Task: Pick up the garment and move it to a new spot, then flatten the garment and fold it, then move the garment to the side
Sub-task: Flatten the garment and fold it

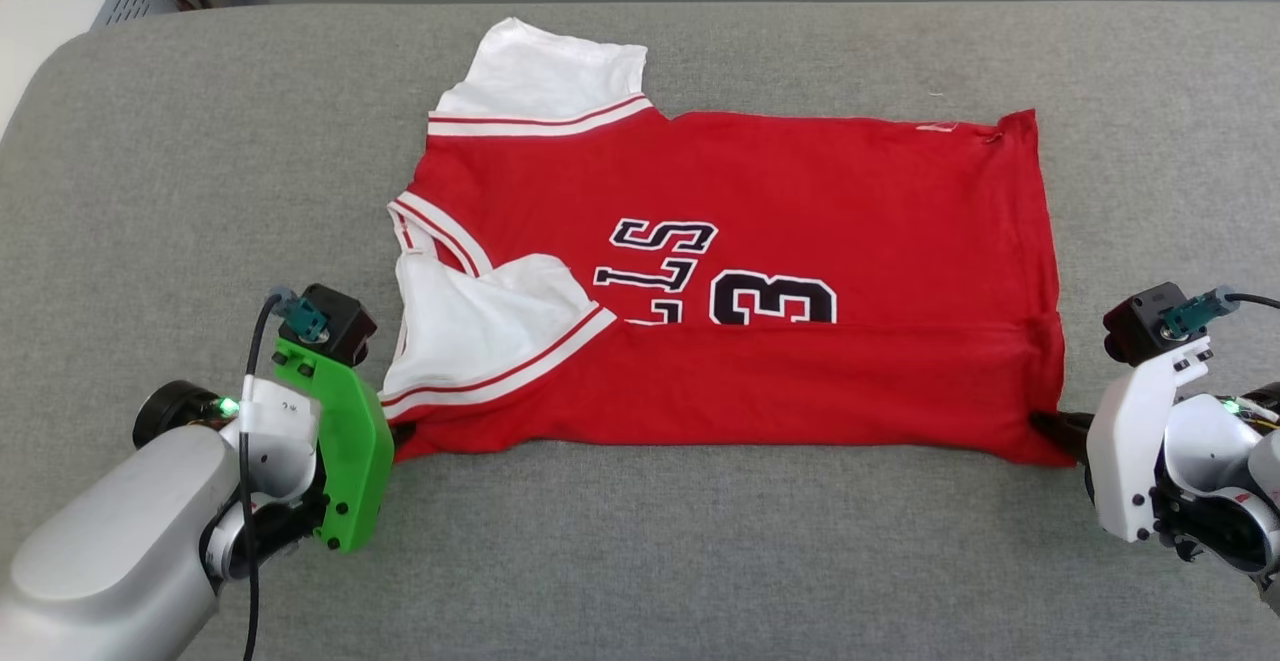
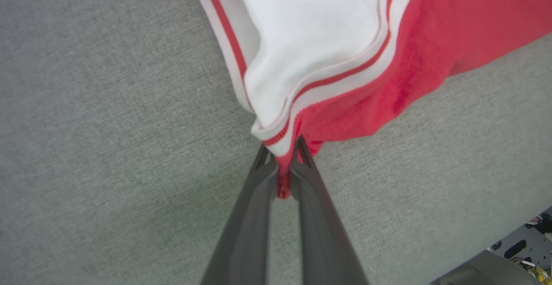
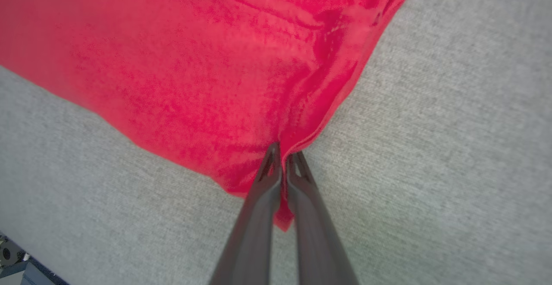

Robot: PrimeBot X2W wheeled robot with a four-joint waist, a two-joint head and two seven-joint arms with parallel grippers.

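Now, grey surface (image 1: 160, 141): I have the shirt (image 1: 780, 191) spread across its middle, near strip folded over.
Left claw (image 2: 282, 164): clamped on the near sleeve-side corner.
Right claw (image 3: 282, 160): clamped on the near hem corner, both layers I think, for folding.

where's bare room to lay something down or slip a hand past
Bare grey surface lies left of the garment, along its far edge, and in the near strip between the two arms. Crowded: both near corners, where the left end effector and right end effector pinch the cloth.
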